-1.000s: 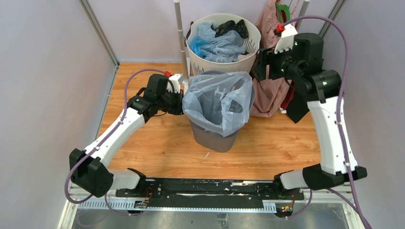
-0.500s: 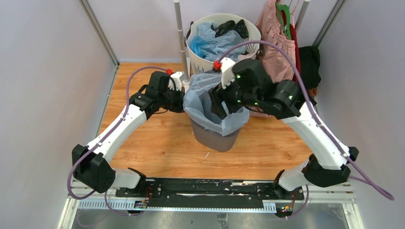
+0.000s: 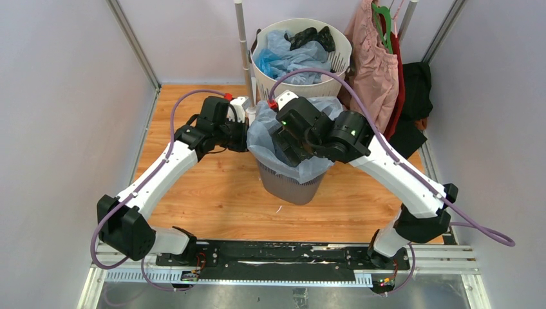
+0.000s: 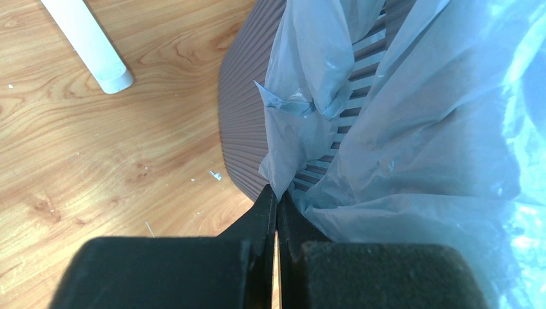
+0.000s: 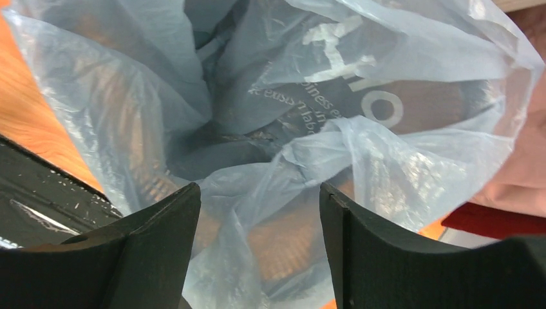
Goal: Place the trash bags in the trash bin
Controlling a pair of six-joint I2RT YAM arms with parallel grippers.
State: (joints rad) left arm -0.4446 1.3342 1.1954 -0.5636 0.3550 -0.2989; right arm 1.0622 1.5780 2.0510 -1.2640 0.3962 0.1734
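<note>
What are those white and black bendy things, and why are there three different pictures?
Those are two robot arms, bolted at the near edge of a wooden table. Each ends in a gripper, like a hand with two fingers.

The big picture comes from a camera up above, looking down on both arms. The other two come from little cameras on the arms' wrists, so you see each gripper's own dark fingers up close.

In the middle stands a grey trash bin with a pale blue trash bag spread over its opening. The left gripper is shut, pinching the bag's edge at the bin's side. The right gripper is open above the bag, holding nothing.

Behind stands a white basket with more bags, and pink clothes hang beside it.
</note>
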